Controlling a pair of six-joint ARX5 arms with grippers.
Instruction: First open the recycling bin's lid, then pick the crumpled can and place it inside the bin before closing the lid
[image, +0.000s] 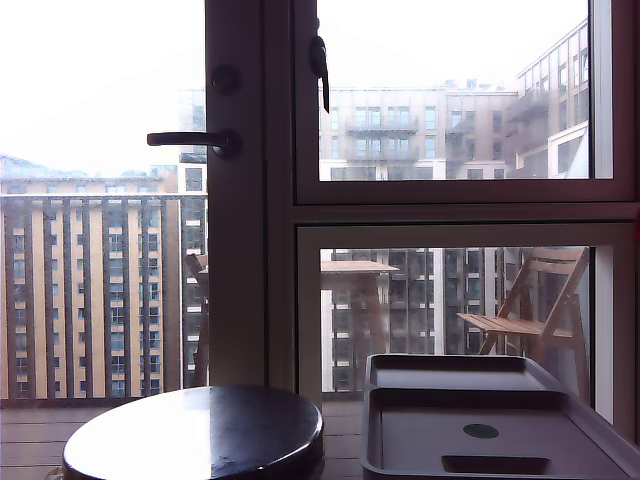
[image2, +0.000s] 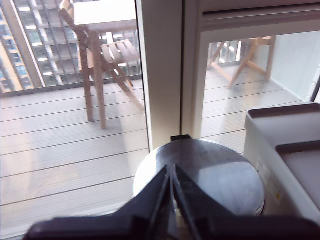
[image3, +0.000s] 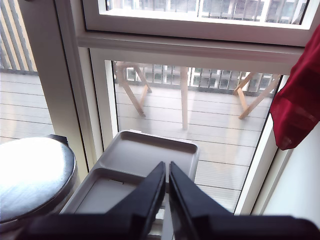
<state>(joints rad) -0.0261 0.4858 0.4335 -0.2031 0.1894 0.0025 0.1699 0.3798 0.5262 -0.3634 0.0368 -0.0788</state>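
My first gripper (image2: 171, 172) hangs with its dark fingers (image2: 157, 192) pressed together to a thin seam, nothing between them. Directly under the fingertips lies the round metal lid of another bin, its top bare and shiny. Off to one side of those fingers, just beside the round bin, stands the large grey rectangular plastic recycling bin (image2: 260, 150), its straight wall close against the round bin's edge.

My second gripper (image3: 167, 172) is likewise closed to a narrow slit and carries nothing. Beneath and just ahead of its fingertips sits the flat grey rectangular plastic lid (image3: 150, 155), resting level on the bin with its raised rim and recessed panels showing; the lid is shut. In the exterior view the lid (image: 500, 400) shows a small round dark emblem (image: 481, 431) and a slot-shaped handle recess (image: 495, 464), and neither gripper appears there. I cannot see the crumpled can in any view.

Beyond the fingers rises the white-framed glass balcony door (image: 235, 250) with its dark lever handle (image: 190, 140). Past the glass lies a pale decked balcony (image2: 65, 145) with a wooden folding chair (image: 530, 310), then apartment blocks (image: 90, 290). A red cloth (image3: 300, 100) hangs beside the window frame.
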